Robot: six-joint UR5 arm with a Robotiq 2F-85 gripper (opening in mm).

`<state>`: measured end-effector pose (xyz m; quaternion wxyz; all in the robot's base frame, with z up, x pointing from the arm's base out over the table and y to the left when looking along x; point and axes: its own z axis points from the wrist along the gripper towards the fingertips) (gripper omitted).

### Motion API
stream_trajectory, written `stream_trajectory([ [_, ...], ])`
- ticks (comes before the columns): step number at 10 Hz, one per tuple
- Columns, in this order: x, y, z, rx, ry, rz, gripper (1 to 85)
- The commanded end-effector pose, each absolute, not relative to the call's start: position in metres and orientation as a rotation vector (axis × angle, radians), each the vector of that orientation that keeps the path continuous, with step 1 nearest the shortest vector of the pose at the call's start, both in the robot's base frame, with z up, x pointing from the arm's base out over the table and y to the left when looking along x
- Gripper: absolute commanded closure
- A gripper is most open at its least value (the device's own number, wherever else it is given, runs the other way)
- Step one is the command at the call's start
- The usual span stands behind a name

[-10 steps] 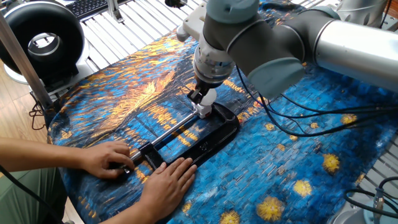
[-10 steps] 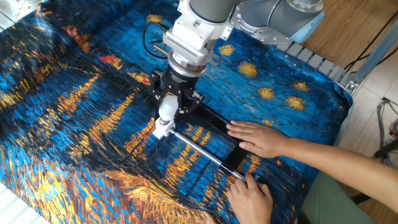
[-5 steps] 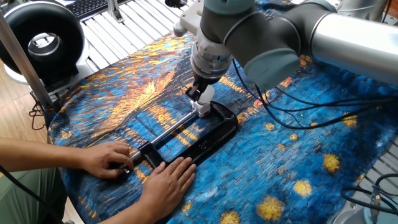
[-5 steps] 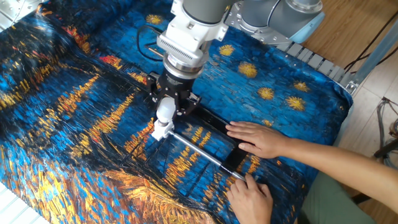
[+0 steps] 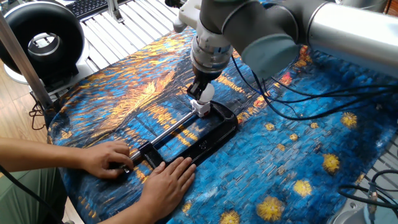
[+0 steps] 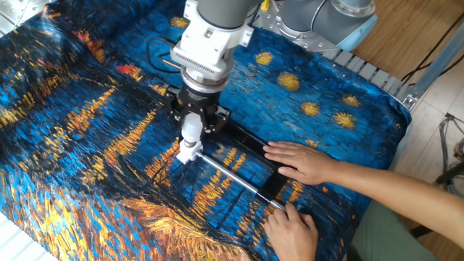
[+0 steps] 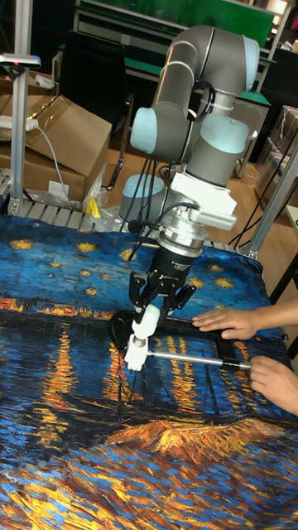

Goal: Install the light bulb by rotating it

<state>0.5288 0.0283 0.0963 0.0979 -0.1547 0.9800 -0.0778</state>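
The small white light bulb [image 5: 206, 93] [image 6: 191, 130] [image 7: 150, 320] stands upright on a white socket block [image 5: 200, 109] [image 6: 188, 151] [image 7: 136, 355]. That block sits at the end of a black clamp base [image 5: 214, 132] [image 6: 245, 141]. My gripper [image 5: 201, 92] [image 6: 193, 123] [image 7: 152, 308] reaches down from above, its black fingers shut on either side of the bulb's dome. The joint between the bulb's neck and the socket is too small to make out.
A person's two hands [image 5: 109, 159] [image 6: 299, 161] press down on the base and its metal rod [image 5: 176, 126] [image 6: 233, 173]. The blue and orange painted cloth [image 5: 292, 174] covers the table. Cables [image 5: 298, 107] trail behind my arm. A black round device [image 5: 41, 38] stands at the far left.
My wrist has turned about its axis with the fingers still on the bulb, and the arm has shifted slightly. The bulb, the socket and the person's hands stay in place.
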Motion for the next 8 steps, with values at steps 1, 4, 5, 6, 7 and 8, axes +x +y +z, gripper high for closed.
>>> stream_trajectory([
  [1,0.5299,0.0312,0.0994,-0.467,2.965,-0.191,84.7],
  [4,0.5347,0.0313,0.096,-0.557,2.987,-0.16,84.7],
  [5,0.535,0.0309,0.0962,-0.598,2.996,-0.151,84.7],
  [6,0.5345,0.0314,0.095,-0.619,2.999,-0.139,84.7],
  [7,0.5335,0.0316,0.0934,-0.645,3.002,-0.133,84.7],
  [8,0.5324,0.0301,0.0922,-0.679,3.006,-0.129,84.7],
])
